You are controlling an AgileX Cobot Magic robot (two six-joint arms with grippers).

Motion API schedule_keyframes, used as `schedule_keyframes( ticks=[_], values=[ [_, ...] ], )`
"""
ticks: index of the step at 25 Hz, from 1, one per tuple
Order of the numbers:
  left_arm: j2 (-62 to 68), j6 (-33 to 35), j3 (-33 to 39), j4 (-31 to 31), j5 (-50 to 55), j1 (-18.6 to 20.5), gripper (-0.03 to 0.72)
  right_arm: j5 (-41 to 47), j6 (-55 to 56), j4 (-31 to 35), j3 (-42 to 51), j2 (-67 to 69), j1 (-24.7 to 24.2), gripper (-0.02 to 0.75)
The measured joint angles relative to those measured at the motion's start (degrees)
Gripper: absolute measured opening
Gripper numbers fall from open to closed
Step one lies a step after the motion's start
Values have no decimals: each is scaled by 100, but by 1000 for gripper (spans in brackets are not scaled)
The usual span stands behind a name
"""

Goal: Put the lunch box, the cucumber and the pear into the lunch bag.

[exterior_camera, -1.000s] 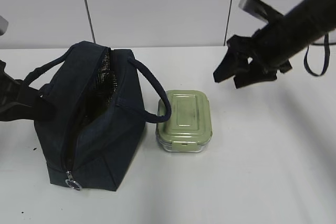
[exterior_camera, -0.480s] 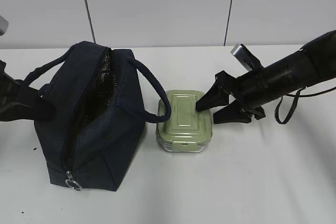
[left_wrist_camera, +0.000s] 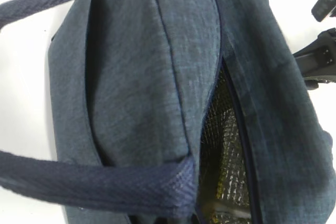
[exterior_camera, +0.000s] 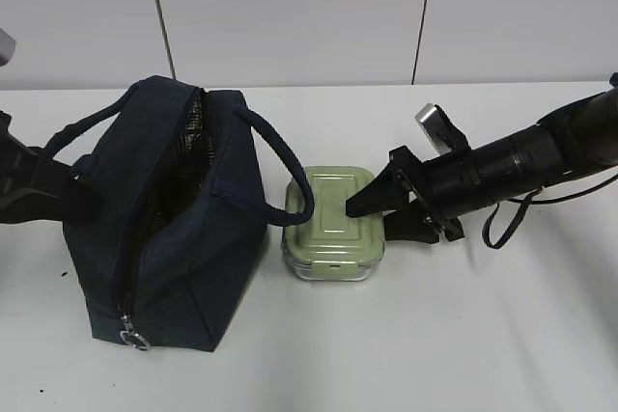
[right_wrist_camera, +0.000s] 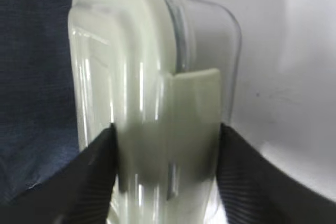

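The dark navy lunch bag (exterior_camera: 164, 229) stands open at the left, its silvery lining (left_wrist_camera: 223, 145) showing. The lunch box (exterior_camera: 333, 229), with a pale green lid and clear base, lies just right of the bag. My right gripper (exterior_camera: 372, 219) reaches in from the right, open, and straddles the box's right end. In the right wrist view one finger lies against the lid (right_wrist_camera: 105, 93) and the other against the base side. My left gripper (exterior_camera: 43, 190) is pressed against the bag's left side by a handle (left_wrist_camera: 94, 187), and its jaws are hidden. A yellowish patch (left_wrist_camera: 210, 216) shows deep inside the bag. The cucumber is not visible.
The bag's right handle (exterior_camera: 290, 176) loops over the box's left edge. A metal zipper ring (exterior_camera: 135, 339) hangs at the bag's near end. A white wall stands behind the white table (exterior_camera: 483, 335).
My right arm came down from upper right and pushed its open jaws over the lunch box's right end. The box shifted slightly left. The bag and left arm stayed still.
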Motion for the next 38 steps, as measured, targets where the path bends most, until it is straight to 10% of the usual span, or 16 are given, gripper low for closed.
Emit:
schedule_keyframes(
  ticks=[19,32,38],
  values=[
    [0,0,0,0,18,0,-15,237,354,-530,-572,-1982,-572,335],
    [0,0,0,0,-2,0,-15,181,1152,-608,-1891,-1964,1657,333],
    [0,0,0,0,-7,0,-15,52,1461,-1178,-1891,-1543,1863,333]
  ],
)
